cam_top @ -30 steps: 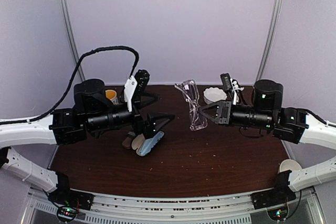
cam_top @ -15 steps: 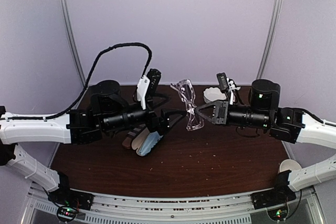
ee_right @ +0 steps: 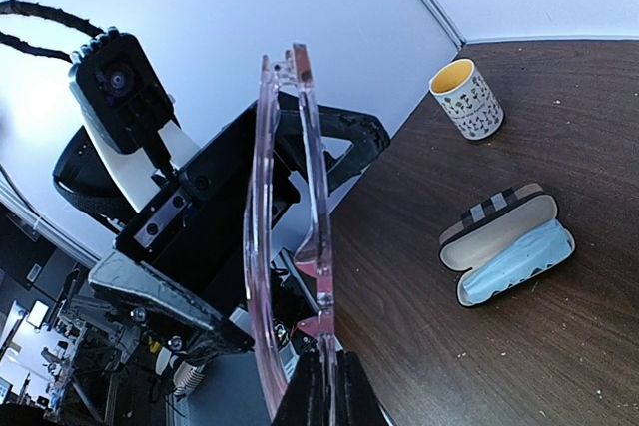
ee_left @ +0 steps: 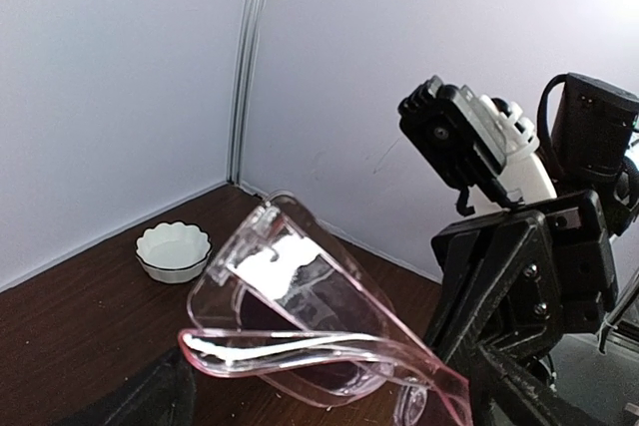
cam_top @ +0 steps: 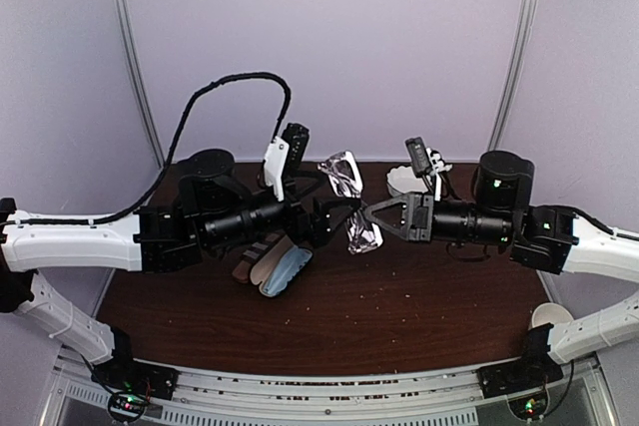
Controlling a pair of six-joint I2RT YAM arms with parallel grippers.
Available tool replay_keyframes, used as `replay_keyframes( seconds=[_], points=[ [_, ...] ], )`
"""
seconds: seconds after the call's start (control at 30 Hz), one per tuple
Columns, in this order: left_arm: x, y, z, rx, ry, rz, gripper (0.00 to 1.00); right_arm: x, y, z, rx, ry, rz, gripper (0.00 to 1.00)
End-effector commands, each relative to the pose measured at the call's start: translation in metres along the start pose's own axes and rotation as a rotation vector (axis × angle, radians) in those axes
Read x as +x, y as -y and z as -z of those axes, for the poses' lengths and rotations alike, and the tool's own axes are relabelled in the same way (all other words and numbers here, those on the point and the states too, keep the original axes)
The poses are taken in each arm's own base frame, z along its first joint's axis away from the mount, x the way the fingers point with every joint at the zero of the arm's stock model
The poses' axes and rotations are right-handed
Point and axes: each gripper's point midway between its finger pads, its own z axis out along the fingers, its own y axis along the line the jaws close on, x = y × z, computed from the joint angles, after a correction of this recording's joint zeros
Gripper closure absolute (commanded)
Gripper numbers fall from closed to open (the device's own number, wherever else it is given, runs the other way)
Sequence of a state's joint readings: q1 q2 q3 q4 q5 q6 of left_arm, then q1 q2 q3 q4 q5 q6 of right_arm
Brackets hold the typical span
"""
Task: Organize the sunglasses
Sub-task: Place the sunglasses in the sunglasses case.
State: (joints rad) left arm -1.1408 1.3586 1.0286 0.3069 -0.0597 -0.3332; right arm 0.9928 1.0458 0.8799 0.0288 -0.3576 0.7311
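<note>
Sunglasses (ee_left: 300,296) with the thin pink frame and clear lenses hang in the air over the middle of the bench (cam_top: 399,316), clear of its surface. My right claw (cam_top: 371,214) is clenched on their middle, at the nose bridge. Their arms look folded in against the lenses, though I can't be sure.

I judge the job only partly done. This pair is lifted but not put away. The striped case (cam_top: 280,268) lies open on the bench below my left arm, its beige lining showing and a pale blue cloth in it. I can't find the dark pair in any view, so I can't say where it stands.

My right arm reaches in level from the right side, wrist turned so the glasses stand on edge before its camera. My left arm stretches in from the left at about the same height. My left claw (cam_top: 337,214) is spread fully wide, facing the glasses and just beside them, not gripping them. The two claws meet nearly nose to nose above the bench, with the glasses between them.
</note>
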Motion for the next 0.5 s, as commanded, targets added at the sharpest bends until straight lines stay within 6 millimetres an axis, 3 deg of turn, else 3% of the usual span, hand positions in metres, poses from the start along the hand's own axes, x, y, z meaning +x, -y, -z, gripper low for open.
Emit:
replay_keyframes(
  seconds=[0.0,0.27,0.47],
  points=[
    [-0.014,-0.012,-0.003,-0.056,0.056,0.002,0.02,-0.008,-0.040,0.005,-0.150,0.011,0.053,1.00],
    [-0.021,-0.017,0.014,-0.095,0.038,-0.070,0.02,-0.008,0.000,0.000,0.055,0.034,0.015,1.00],
    [0.005,-0.047,0.045,-0.245,-0.071,-0.139,0.02,-0.002,0.037,0.002,0.206,0.071,-0.066,1.00]
  ],
)
